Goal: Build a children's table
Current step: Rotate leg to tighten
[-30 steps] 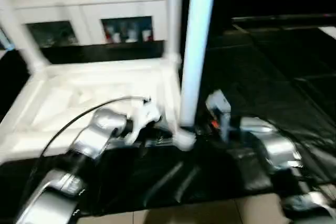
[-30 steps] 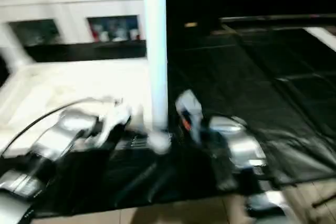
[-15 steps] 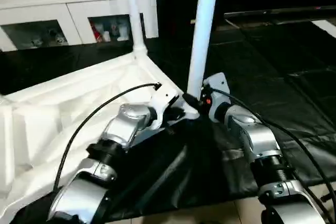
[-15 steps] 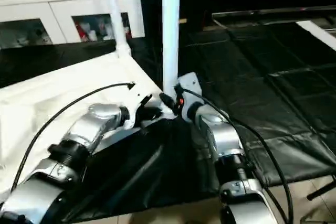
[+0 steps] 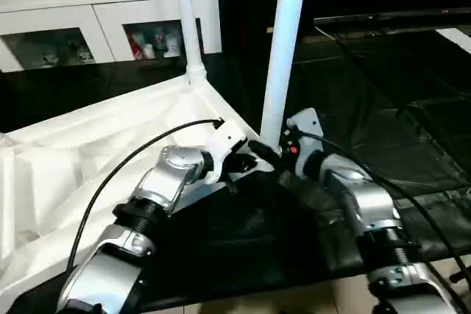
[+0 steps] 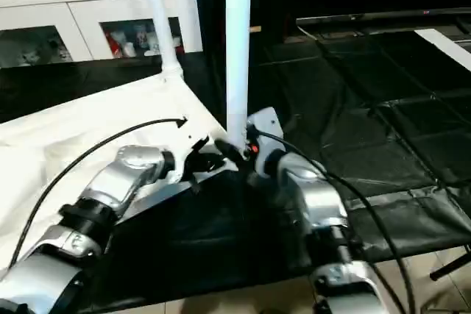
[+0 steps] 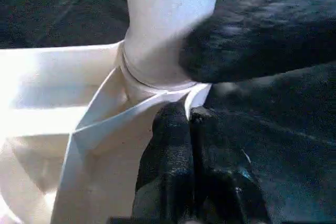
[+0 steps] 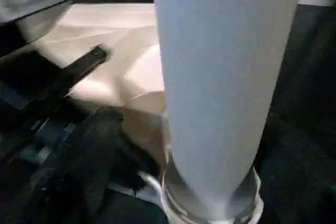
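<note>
Pinching fully shut with the left claw (image 7: pixel 187 118), tips bearing on the rim of the corner socket (image 7: pixel 157 85) at lower centre of the left wrist view. Crowding in from the opposite side with the right claw (image 5: pixel 269 154), lying against the base of the near leg (image 5: pixel 283 49); not showing clearly enough to say how wide it is standing.

Rising straight up from between the two claws, the near leg, long axis vertical, running out of the top of the head views and sitting in the socket with its collar just above the rim. Both claws lying close to it, the right one closer: the left on the tabletop side, the right on the mat side.

Lying upside down across the left half of the head views, the children's table top (image 5: pixel 96 152), ribbed underside up. Standing at its far corner, upper centre, a second leg (image 5: pixel 185 20).

Arching over the left forearm, a black cable (image 5: pixel 125 167). Spreading under everything, a black mat (image 5: pixel 383 93). Standing along the upper left, a white cabinet (image 5: pixel 110 5), well apart.

Nothing blocking the leg; probably seating it firmly being the step in hand.
</note>
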